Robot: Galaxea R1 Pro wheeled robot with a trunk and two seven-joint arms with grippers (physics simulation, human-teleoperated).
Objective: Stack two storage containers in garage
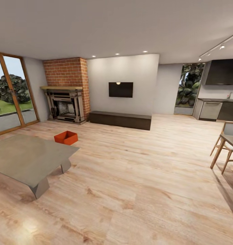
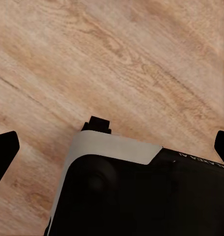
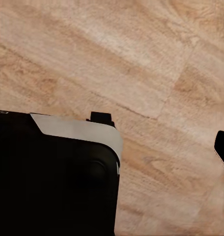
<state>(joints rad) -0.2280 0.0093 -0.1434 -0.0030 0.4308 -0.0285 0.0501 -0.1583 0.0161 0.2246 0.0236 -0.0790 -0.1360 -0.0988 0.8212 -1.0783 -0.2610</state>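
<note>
Orange-red container (image 1: 66,137) beyond grey low table (image 1: 28,158).

left gripper (image 2: 111,147): pointed down, dark fingertips (image 2: 5,150) spread wide apart, nothing between them | right gripper (image 3: 112,147): pointed down, one dark fingertip (image 3: 223,147) seen far out at the edge, grasp unclear | black-and-white robot base (image 2: 141,191) sat below both wrists

Living room layout as we face it

We see one storage container (image 1: 66,137) on the plank floor (image 1: 137,183) at ten o'clock, just behind the low table (image 1: 28,158). The fireplace (image 1: 65,103) stands farther back at eleven, the long cabinet (image 1: 120,119) under the TV (image 1: 120,89) at twelve, glass doors (image 1: 11,92) at nine, chairs (image 1: 227,146) at three.
</note>
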